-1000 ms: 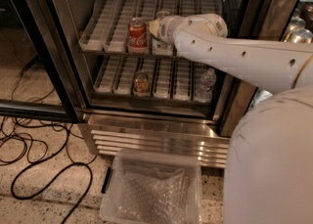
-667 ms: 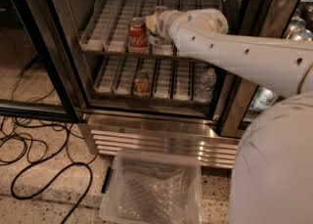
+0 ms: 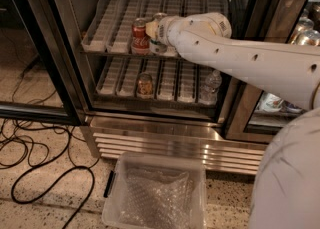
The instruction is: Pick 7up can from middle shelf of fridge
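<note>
The fridge (image 3: 150, 128) stands open, with its dark-framed door (image 3: 35, 48) swung to the left. On the middle shelf (image 3: 107, 48) the 7up can (image 3: 159, 48) stands upright just right of a red Coca-Cola can (image 3: 140, 35). Only its silver top and whitish-green bottom show. My gripper (image 3: 156, 30) has reached into the fridge from the right and sits right at the 7up can, covering its middle. The can rests on the rack.
An amber-brown can (image 3: 145, 85) and a clear water bottle (image 3: 210, 85) stand on the rack below. A clear plastic bin (image 3: 157, 193) sits on the floor before the louvred base. Black cables (image 3: 45, 173) lie on the floor at the left.
My arm has pushed a little further left into the fridge, shifting the 7up can. The other cans have not moved.
</note>
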Robot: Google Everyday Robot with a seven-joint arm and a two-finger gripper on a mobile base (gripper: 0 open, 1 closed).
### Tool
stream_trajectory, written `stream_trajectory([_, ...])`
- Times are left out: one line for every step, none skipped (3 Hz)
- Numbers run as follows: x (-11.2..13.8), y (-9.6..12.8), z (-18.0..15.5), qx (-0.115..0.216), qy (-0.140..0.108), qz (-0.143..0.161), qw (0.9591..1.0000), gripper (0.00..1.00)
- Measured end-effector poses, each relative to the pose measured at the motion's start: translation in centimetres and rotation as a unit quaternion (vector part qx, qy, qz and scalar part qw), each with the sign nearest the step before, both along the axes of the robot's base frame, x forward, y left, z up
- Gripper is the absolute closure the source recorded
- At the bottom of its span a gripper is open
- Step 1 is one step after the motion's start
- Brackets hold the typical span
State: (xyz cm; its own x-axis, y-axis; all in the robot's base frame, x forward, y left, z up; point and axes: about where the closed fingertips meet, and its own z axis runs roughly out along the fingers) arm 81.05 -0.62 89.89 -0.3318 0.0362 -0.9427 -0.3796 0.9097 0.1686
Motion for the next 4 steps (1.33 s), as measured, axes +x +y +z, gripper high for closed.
stream_trajectory([-2.9, -0.3, -1.1, 0.036, 0.043, -0.008, 0.9984, 1.00])
stream_trajectory([-7.1, -0.6, -2.3, 0.081, 0.099, -0.016, 0.9917, 1.00])
stream_trajectory([-11.1, -0.2, -3.7, 0.118, 0.151, -0.011, 0.9815, 1.00])
stream_trajectory([-12.5, 0.1, -3.4, 0.141, 0.165, -0.007, 0.9761, 1.00])
